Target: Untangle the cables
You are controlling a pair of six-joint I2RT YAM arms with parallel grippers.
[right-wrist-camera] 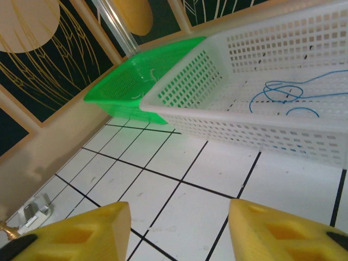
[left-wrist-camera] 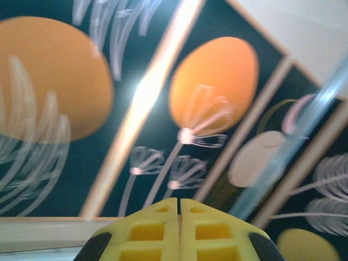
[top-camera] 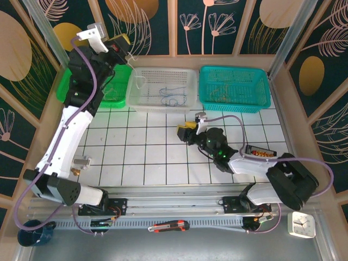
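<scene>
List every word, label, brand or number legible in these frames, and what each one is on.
No legible text anywhere.
White square device at the near right corner: looks like a clock face, marks too small to read.
Green basket, white basket, teal basket, tiled table: no lettering visible.

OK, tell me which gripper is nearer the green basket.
Left. The left gripper, shut, hangs above the green basket's far right corner; the right gripper, open, sits low over the tiled table in front of the white basket.
</scene>
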